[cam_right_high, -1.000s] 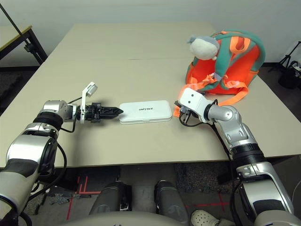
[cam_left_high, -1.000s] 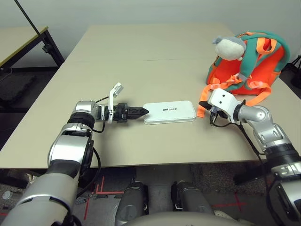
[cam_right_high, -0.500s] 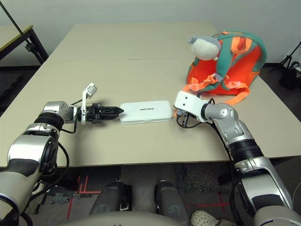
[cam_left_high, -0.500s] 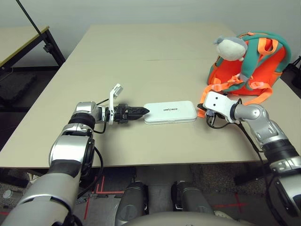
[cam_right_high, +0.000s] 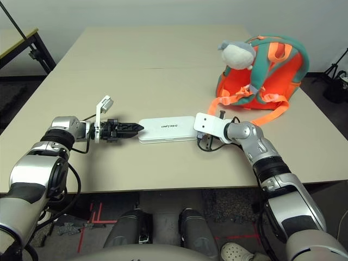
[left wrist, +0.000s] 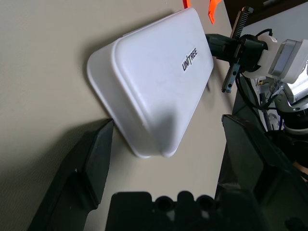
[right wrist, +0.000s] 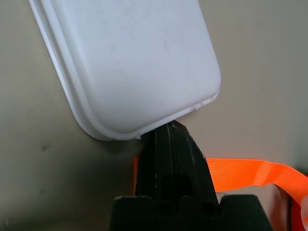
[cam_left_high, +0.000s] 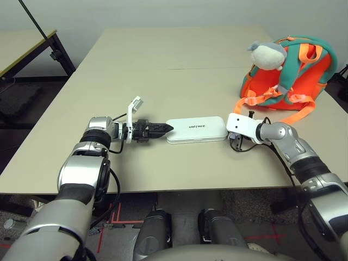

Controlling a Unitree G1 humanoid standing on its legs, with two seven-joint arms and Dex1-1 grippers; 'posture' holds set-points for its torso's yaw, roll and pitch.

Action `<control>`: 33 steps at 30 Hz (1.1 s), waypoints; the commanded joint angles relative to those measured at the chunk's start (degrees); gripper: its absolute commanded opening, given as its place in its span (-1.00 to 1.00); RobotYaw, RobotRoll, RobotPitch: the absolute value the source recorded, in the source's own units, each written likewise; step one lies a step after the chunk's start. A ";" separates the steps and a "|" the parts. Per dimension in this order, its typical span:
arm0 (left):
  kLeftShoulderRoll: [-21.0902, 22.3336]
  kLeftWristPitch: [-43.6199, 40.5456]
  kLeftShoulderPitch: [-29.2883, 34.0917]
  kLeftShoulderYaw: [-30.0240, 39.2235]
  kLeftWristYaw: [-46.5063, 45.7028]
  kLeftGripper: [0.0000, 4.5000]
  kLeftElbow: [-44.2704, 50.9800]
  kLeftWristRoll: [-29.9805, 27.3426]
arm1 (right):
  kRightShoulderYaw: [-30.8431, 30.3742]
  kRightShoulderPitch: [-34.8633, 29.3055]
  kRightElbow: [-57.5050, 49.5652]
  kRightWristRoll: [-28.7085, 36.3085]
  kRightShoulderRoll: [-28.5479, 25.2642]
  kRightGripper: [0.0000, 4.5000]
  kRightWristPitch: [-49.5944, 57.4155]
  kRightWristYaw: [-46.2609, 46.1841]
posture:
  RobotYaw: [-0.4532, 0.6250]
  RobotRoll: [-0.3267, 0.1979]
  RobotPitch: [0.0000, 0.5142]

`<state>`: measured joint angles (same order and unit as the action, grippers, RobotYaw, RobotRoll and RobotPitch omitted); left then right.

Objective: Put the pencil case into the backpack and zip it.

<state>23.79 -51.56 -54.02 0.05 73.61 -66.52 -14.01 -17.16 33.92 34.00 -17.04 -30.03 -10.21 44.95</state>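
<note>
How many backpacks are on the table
1: the orange and teal backpack, standing beyond the robot's right hand, toward the table's right side. None appears hidden behind it, though I can't see its far side.

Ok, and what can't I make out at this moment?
- Whether the backpack is unzipped: no view shows its opening clearly.
- Whether the pencil case holds anything: its closed lid hides the inside.
- The underside of the pencil case: hidden against the table.
- Whether the shut right gripper presses on the case's end: in the right wrist view its tips run under the case's edge.
</note>
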 commanded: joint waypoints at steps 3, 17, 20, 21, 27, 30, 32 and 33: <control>-1.18 -0.57 -0.27 -0.17 -0.78 1.00 -1.96 1.35 | -2.12 1.82 -1.09 0.12 3.88 -0.98 -0.52 0.89 | -0.15 0.25 -0.77; -1.14 -0.63 -0.71 0.13 -0.42 1.00 -2.70 2.62 | -4.43 1.67 -2.47 -1.09 7.32 -0.98 -0.66 3.27 | -0.16 0.25 -0.78; -1.01 -0.66 -0.83 0.01 -0.16 1.00 -2.75 2.98 | -4.82 1.84 -2.25 -1.50 7.95 -0.98 -0.93 3.56 | -0.16 0.25 -0.78; -0.94 -0.69 -0.88 -0.03 -0.04 1.00 -2.76 3.11 | -4.99 1.95 -2.18 -1.62 8.25 -0.98 -1.04 3.67 | -0.16 0.25 -0.78; -0.80 -0.52 -1.04 0.00 0.43 1.00 -2.78 3.90 | -6.01 2.34 -1.93 -2.38 10.28 -0.98 -1.54 4.50 | -0.15 0.25 -0.78; -0.75 -0.52 -1.02 0.10 0.62 1.00 -2.81 4.12 | -5.95 2.60 -1.38 -2.90 11.02 -0.98 -1.59 4.53 | -0.15 0.25 -0.78; -0.75 -0.75 -1.02 0.02 0.68 1.00 -2.81 4.34 | -6.17 2.71 -0.73 -3.32 11.30 -0.98 -1.91 4.76 | -0.15 0.25 -0.78; -0.71 -0.61 -0.97 -0.17 0.70 1.00 -2.77 4.61 | -6.38 2.80 -0.24 -3.84 11.15 -0.98 -2.23 4.75 | -0.14 0.25 -0.78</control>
<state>25.94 -52.30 -55.12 1.10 74.19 -68.31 -10.00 -17.49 35.94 34.42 -21.84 -24.11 -8.25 46.11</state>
